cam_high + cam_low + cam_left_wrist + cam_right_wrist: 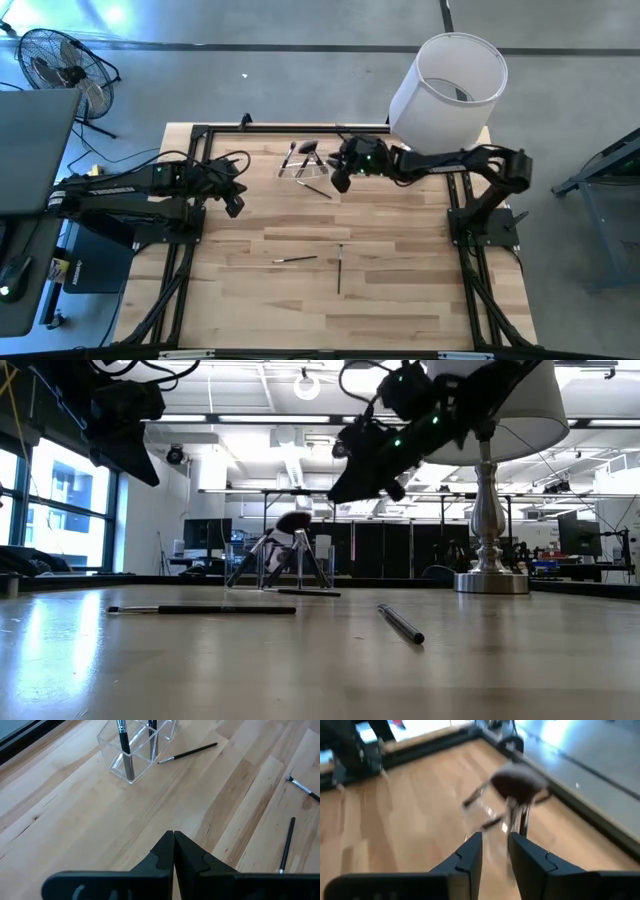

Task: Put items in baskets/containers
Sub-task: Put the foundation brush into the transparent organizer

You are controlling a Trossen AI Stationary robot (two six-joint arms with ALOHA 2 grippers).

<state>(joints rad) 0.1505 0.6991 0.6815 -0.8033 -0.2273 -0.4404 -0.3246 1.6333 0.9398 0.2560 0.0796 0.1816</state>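
A clear plastic holder (303, 164) stands on the far middle of the table with several dark brushes leaning in it. One of them has a fluffy brown head (517, 784). One brush (188, 752) lies on the table just beside the holder. Two more brushes (295, 259) (339, 270) lie toward the near middle. My right gripper (495, 840) hovers above the table just right of the holder, open, with nothing between its fingers. My left gripper (173, 836) is shut and empty, raised over the table's left side.
A big white lampshade (448, 88) stands on a silver lamp base (490, 578) at the far right corner, close behind my right arm. Black frame rails (190, 250) run along the table's edges. Bare wood lies between the holder and the two loose brushes.
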